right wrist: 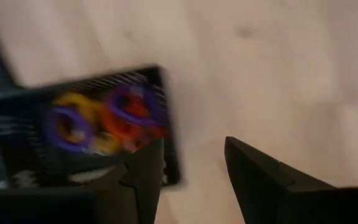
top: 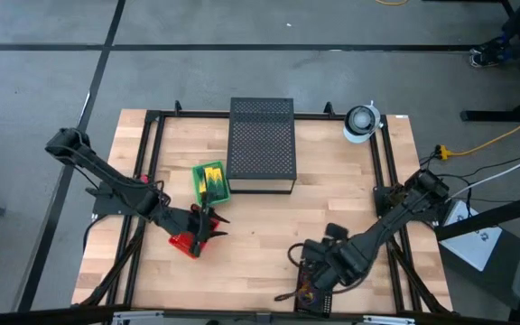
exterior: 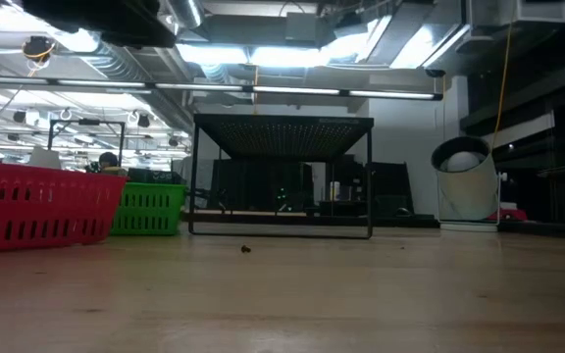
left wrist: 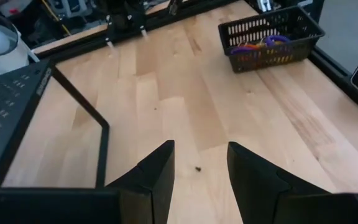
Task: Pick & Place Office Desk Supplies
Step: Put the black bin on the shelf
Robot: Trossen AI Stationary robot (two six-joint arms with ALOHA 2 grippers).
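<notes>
Looking down from the high view, I see the left gripper just above a red basket near the table's left front, with a green basket holding yellow crayon boxes just behind it. The big black perforated box stands at the middle back, and a white roll sits at the back right corner. The right gripper hangs at the front right over a small black basket.

In the low view, the red basket and the green basket stand on the left, the perforated box in the middle, the white roll to the right. One tiny dark piece lies on the wood before the box.

From the left wrist view, the two fingers stand apart with nothing between them, only bare wood and a small dark speck. Far across I see the black basket with purple, orange and yellow rings inside.

In the right wrist view, the fingers are also parted and hold nothing. The black basket with the coloured rings lies close beneath, though blurred.
</notes>
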